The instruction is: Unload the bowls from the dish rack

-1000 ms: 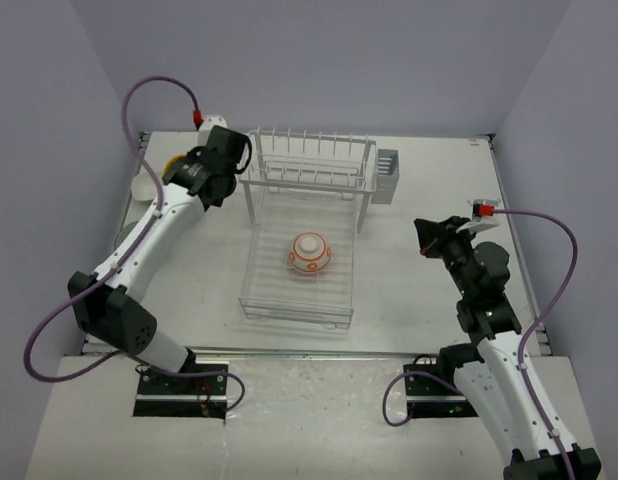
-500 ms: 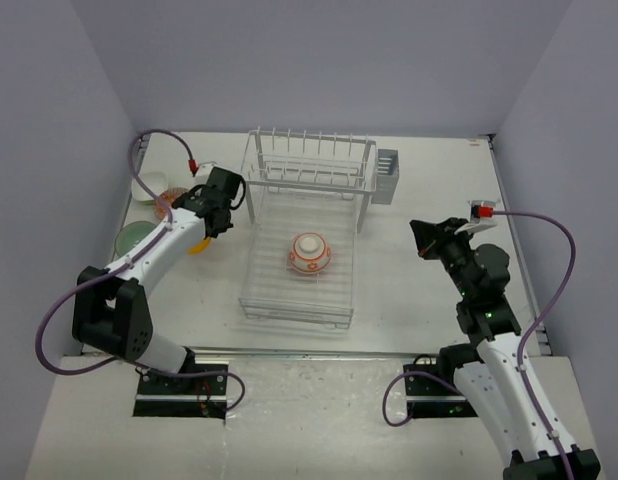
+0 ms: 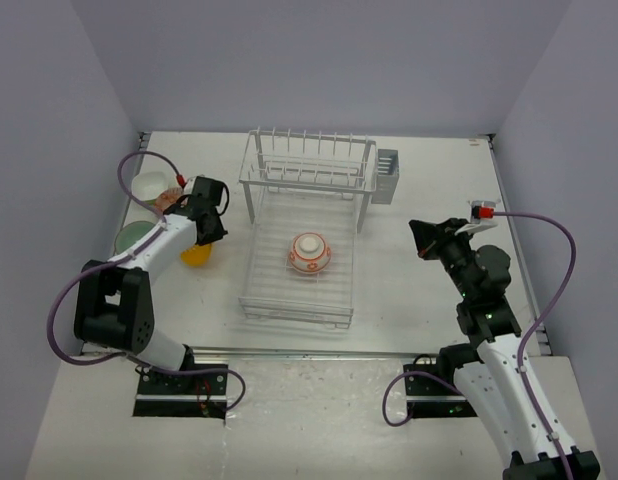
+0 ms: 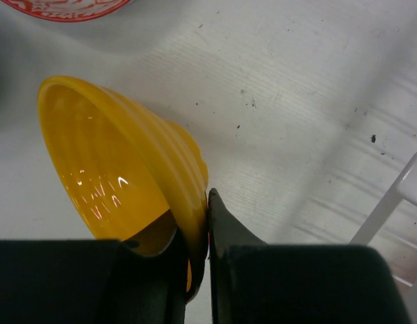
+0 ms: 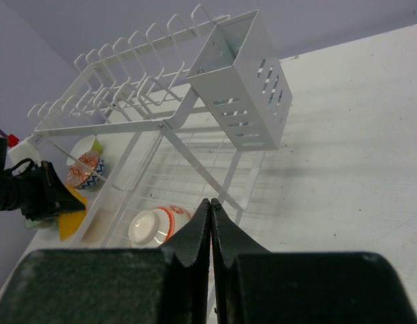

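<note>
My left gripper point(image 3: 202, 232) is shut on the rim of the orange-yellow bowl point(image 3: 196, 254) and holds it tilted, low over the table, left of the white wire dish rack point(image 3: 257, 262). In the left wrist view one finger is inside the orange-yellow bowl point(image 4: 107, 162) and one outside, at the left gripper point(image 4: 198, 216). A white bowl with orange-red pattern point(image 3: 309, 252) lies upside down on the rack's lower tray, also seen from the right wrist point(image 5: 156, 225). My right gripper point(image 3: 421, 238) is shut and empty, right of the rack, its tips point(image 5: 210, 202) pointing at it.
A mint green bowl point(image 3: 134, 238), a pale bowl point(image 3: 149, 186) and the blue-and-white zigzag bowl point(image 5: 85, 169) stand on the table at the far left. The grey cutlery holder point(image 3: 387, 175) hangs on the rack's back right corner. The upper prongs point(image 3: 309, 150) are bare.
My left arm has swung from the rack's back left corner toward the near left and come down, carrying the orange-yellow bowl. The right arm has hardly moved.
</note>
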`<state>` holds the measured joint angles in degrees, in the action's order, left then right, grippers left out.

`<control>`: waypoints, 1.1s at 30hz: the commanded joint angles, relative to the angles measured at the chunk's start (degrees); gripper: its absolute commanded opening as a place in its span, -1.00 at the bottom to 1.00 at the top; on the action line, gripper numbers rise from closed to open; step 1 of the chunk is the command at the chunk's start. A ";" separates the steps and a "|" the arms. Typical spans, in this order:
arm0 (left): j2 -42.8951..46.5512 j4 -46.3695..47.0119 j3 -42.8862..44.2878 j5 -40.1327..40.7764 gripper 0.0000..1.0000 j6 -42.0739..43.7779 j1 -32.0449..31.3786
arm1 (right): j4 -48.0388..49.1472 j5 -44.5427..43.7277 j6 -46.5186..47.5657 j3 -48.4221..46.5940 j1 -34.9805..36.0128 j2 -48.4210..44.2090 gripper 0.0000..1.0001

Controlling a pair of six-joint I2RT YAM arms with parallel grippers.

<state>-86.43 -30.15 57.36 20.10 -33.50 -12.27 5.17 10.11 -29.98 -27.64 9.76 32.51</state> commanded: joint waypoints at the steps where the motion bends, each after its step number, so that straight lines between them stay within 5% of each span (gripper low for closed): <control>1: -1.10 2.73 0.82 -0.41 -1.00 -1.48 0.06 | 1.95 0.79 -0.17 0.04 0.17 -0.87 -1.00; 27: -1.99 -3.69 -2.25 5.92 -1.00 -6.94 2.16 | 2.65 1.40 -0.35 0.48 0.26 -1.22 -1.00; 33: -1.90 -2.64 -3.40 4.25 -0.66 -6.67 3.92 | 2.83 1.67 -0.17 0.57 0.17 -1.49 -1.00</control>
<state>-88.84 -34.85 54.39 23.99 -39.40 -9.39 5.45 10.26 -30.00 -27.62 9.76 31.46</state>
